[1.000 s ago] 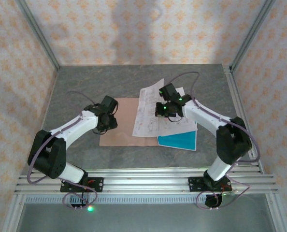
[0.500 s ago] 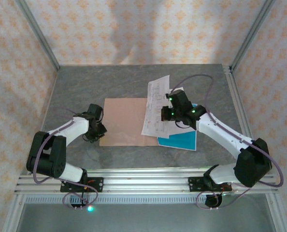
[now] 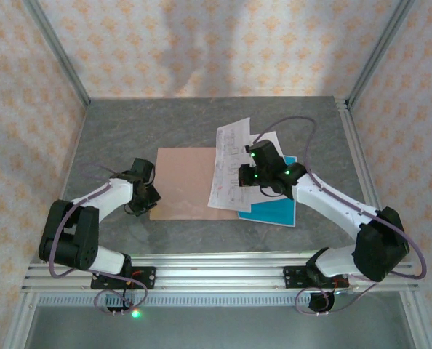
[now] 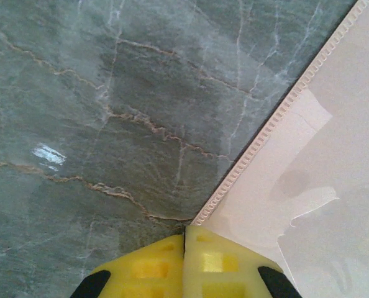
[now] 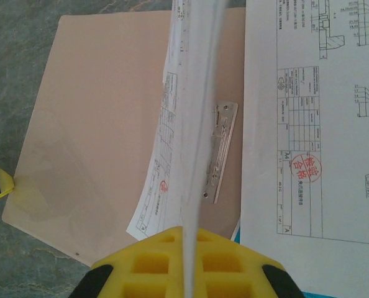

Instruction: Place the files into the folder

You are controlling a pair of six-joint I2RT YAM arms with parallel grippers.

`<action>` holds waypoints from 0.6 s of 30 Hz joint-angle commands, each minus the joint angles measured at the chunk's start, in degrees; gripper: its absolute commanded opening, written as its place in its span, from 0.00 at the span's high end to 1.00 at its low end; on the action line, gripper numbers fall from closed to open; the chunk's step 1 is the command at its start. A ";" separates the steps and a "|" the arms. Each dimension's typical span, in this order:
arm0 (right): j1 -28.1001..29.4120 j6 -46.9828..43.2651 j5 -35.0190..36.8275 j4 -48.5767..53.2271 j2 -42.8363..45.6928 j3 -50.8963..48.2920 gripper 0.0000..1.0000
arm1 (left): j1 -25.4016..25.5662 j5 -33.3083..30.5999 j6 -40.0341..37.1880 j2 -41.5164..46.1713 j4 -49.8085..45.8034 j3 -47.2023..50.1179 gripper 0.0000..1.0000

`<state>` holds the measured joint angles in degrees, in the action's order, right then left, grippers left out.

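Note:
The pinkish-brown folder (image 3: pixel 181 182) lies flat at mid table, its metal fastener (image 5: pixel 220 155) showing along the right side. My right gripper (image 3: pixel 246 177) is shut on a white printed sheet (image 5: pixel 197 112), which runs edge-on from between the fingers (image 5: pixel 184 231) and hangs over the folder's right part. Another printed sheet (image 5: pixel 315 124) lies to the right. The teal-blue sheet (image 3: pixel 273 211) lies under them at the right. My left gripper (image 3: pixel 149 198) is shut, with its tips (image 4: pixel 184 233) at the folder's left edge (image 4: pixel 265 124).
The grey marbled tabletop (image 3: pixel 114 138) surrounds the folder. Metal frame posts (image 3: pixel 358 145) line the right edge, and an aluminium rail (image 3: pixel 216 265) runs along the near edge. Patterned walls close off the back and sides.
The left gripper has moved from above the folder to its left edge. The right gripper has carried the white sheet a little higher.

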<state>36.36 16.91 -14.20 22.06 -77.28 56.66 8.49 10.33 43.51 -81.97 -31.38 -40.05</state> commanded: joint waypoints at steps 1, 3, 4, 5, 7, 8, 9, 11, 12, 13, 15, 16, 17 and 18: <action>0.72 1.63 0.12 -2.45 0.88 -0.68 1.00 | -0.39 0.27 0.17 0.87 -0.42 1.38 1.00; 1.39 1.87 0.63 -2.72 0.42 -0.59 1.00 | -0.42 0.25 0.17 1.35 -0.53 1.47 1.00; 1.64 1.90 0.73 -2.89 0.23 -0.66 1.00 | -0.41 0.22 0.25 1.54 -0.53 1.64 1.00; 1.96 2.19 0.75 -3.18 -0.10 -0.64 1.00 | -0.47 0.23 0.22 1.79 -0.53 1.72 1.00; 2.30 2.52 0.75 -3.37 -0.48 -0.42 1.00 | -0.40 0.41 0.28 2.16 -0.53 2.02 1.00; 2.61 2.62 0.86 -3.51 -0.76 -0.29 1.00 | -0.40 0.48 0.44 2.42 -0.53 2.17 1.00; 2.84 2.75 1.08 -3.58 -0.78 -0.25 1.00 | -0.40 0.49 0.44 2.64 -0.62 2.25 1.00; 3.18 2.81 0.95 -3.80 -1.05 -0.09 1.00 | -0.36 0.58 0.38 3.12 -0.69 2.43 1.00; 3.19 3.03 0.63 -3.95 -1.19 -0.06 1.00 | -0.41 0.57 0.42 3.37 -0.79 2.56 1.00; 3.21 3.19 0.35 -4.18 -1.30 -0.06 1.00 | -0.40 0.57 0.44 3.55 -0.84 2.66 1.00; 3.19 3.46 -0.27 -4.58 -1.49 -0.14 1.00 | -0.40 0.60 0.39 3.52 -0.88 2.74 1.00; 3.20 3.57 -0.57 -4.97 -1.56 -0.29 1.00 | -0.47 0.65 0.35 3.51 -0.84 2.70 1.00; 3.19 3.73 -1.03 -5.20 -1.56 -0.38 1.00 | -0.40 0.74 0.27 3.39 -0.82 2.71 1.00; 3.19 3.83 -1.35 -5.42 -1.70 -0.41 1.00 | -0.38 0.84 0.28 3.34 -0.71 2.85 1.00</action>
<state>39.24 19.79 -14.90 19.00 -78.70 56.45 8.49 11.18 43.53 -79.50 -31.14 -38.09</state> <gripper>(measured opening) 0.045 0.039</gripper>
